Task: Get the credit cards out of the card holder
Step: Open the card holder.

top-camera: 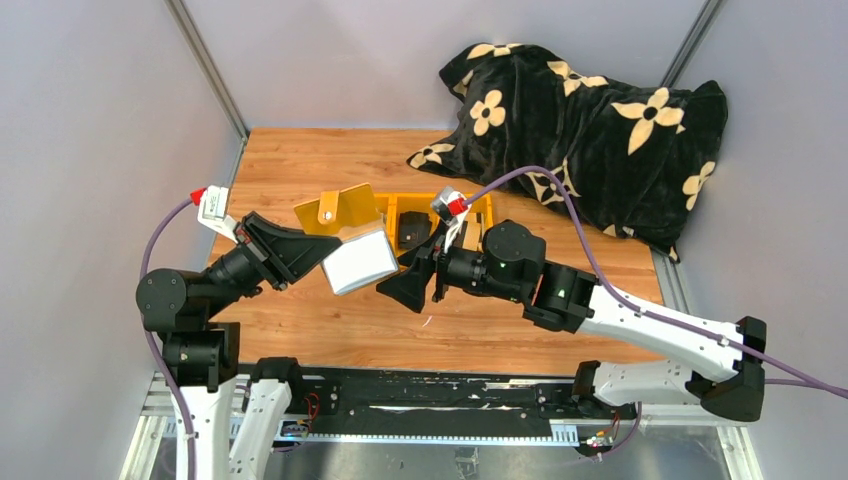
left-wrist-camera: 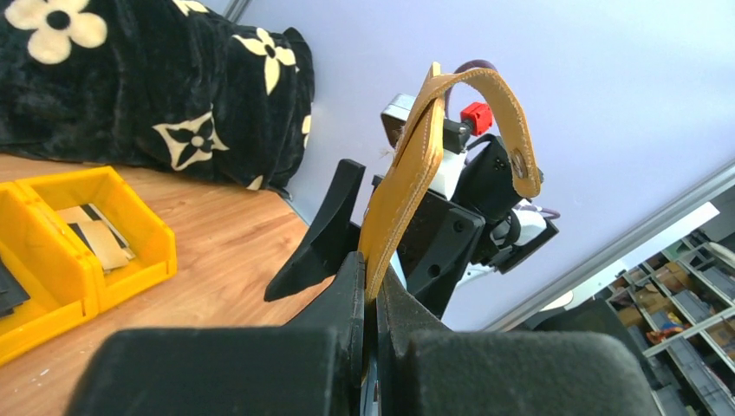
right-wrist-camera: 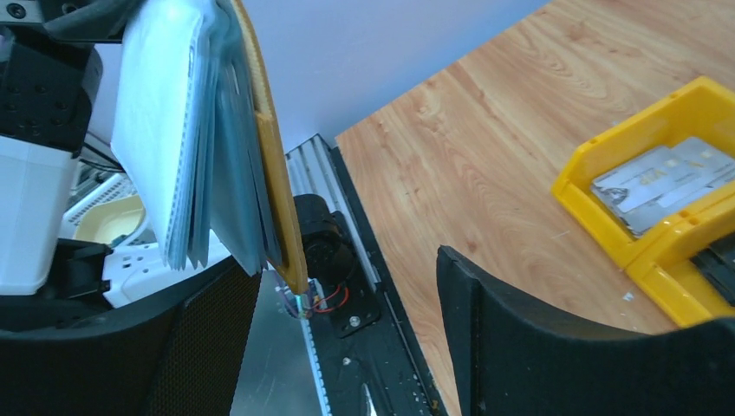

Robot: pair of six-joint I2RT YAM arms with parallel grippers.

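The mustard-yellow card holder hangs open above the table, pinched by its edge in my shut left gripper. Its pale inner leaves face my right gripper, which is open and empty just right of them. In the left wrist view the holder's yellow cover rises from between my left gripper's fingers. In the right wrist view the cover and its pale leaves hang just above the left finger of my right gripper. I cannot tell cards from sleeves there. Grey credit cards lie in the yellow tray.
The yellow three-compartment tray stands behind the grippers, also in the left wrist view and the right wrist view. A black floral cushion lies at the back right. The table's near edge and metal rail run below the holder.
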